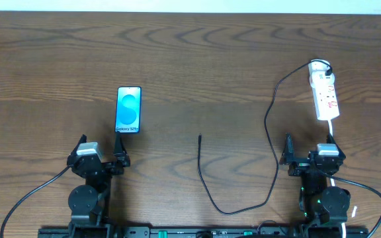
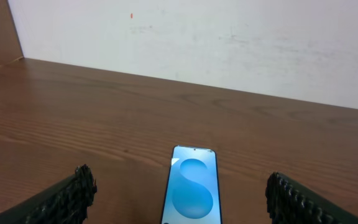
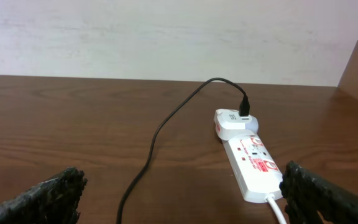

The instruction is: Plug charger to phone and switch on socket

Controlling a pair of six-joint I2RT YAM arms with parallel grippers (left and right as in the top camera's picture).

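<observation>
The phone [image 1: 128, 110] lies flat on the table at the left, blue screen up; it also shows in the left wrist view [image 2: 192, 190]. My left gripper [image 1: 100, 154] is open and empty just in front of it [image 2: 180, 198]. The white socket [image 1: 325, 94] lies at the back right with a white adapter at its far end [image 3: 252, 159]. The charger cable [image 1: 270, 132] runs from the adapter in a loop to its free plug tip [image 1: 200, 137] at the table's middle. My right gripper [image 1: 308, 155] is open and empty, in front of the socket [image 3: 182, 193].
The socket's white cord [image 1: 331, 129] runs back toward the right arm's base. Thick black robot cables [image 1: 28, 195] trail at the front left and front right. A pale wall [image 2: 229, 37] stands behind the table's far edge.
</observation>
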